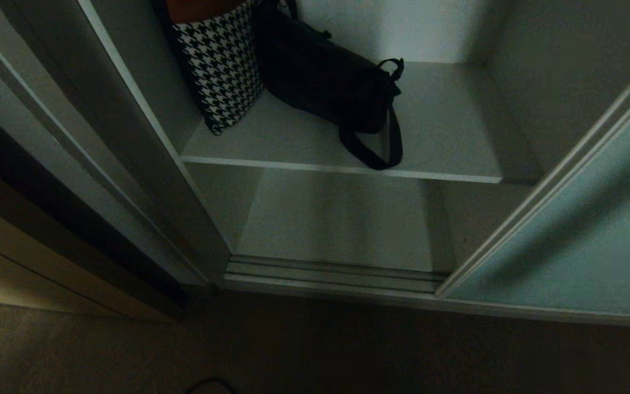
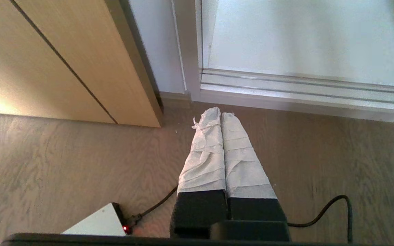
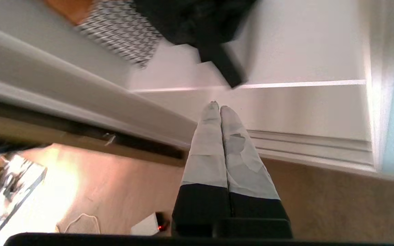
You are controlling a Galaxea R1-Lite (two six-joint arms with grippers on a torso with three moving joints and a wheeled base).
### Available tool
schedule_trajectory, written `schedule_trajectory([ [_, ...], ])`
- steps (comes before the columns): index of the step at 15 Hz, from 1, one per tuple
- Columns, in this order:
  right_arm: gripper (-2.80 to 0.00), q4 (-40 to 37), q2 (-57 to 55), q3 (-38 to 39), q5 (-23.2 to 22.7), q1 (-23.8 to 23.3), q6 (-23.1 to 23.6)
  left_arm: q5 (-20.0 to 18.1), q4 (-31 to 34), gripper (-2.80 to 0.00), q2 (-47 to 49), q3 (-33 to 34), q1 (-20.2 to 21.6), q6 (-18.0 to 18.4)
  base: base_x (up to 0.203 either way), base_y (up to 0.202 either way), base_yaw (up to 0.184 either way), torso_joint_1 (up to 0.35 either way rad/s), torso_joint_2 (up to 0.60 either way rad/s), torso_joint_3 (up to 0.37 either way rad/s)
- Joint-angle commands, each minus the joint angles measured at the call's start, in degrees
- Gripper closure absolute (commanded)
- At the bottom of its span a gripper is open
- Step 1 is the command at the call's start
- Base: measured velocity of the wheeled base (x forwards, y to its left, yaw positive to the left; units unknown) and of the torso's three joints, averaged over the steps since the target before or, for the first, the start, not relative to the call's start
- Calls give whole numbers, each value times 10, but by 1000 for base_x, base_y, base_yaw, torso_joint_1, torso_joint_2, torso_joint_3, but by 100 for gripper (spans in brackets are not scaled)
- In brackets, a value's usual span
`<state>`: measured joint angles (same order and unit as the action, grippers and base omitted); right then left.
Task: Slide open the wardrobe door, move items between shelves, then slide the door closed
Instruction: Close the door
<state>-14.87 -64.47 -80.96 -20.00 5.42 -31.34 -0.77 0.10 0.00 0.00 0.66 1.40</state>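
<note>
the black bag (image 1: 323, 76) lies on the upper shelf (image 1: 446, 137), its strap loop (image 1: 372, 148) reaching the front edge. it looks soft, floppy and light; the strap seems the best hold. right gripper (image 3: 217, 106) fingers are pressed together, empty, below the shelf; left gripper (image 2: 220, 112) likewise, over the floor.

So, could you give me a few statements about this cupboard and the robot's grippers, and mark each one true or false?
1. The black bag sits on the upper shelf. True.
2. The sliding wardrobe door covers the bag. False: it is slid to the right, leaving the bag in view.
3. The left gripper is shut and empty. True.
4. The right gripper grips the bag's strap. False: it is shut, holding nothing, short of the shelf.
</note>
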Motion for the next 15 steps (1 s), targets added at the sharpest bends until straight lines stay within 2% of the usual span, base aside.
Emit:
schedule_trajectory([
  [1,0,8,50,24,1,13,-2,0,0,0,1,0,0,0,0,0,0,0,0,0],
  [6,0,13,109,59,4,-7,-8,0,0,0,0,0,0,0,0,0,0,0,0,0],
  [9,0,13,87,60,38,-31,-11,0,0,0,0,0,0,0,0,0,0,0,0,0],
  [15,0,46,49,74,39,-71,-14,0,-1,0,1,0,0,0,0,0,0,0,0,0],
])
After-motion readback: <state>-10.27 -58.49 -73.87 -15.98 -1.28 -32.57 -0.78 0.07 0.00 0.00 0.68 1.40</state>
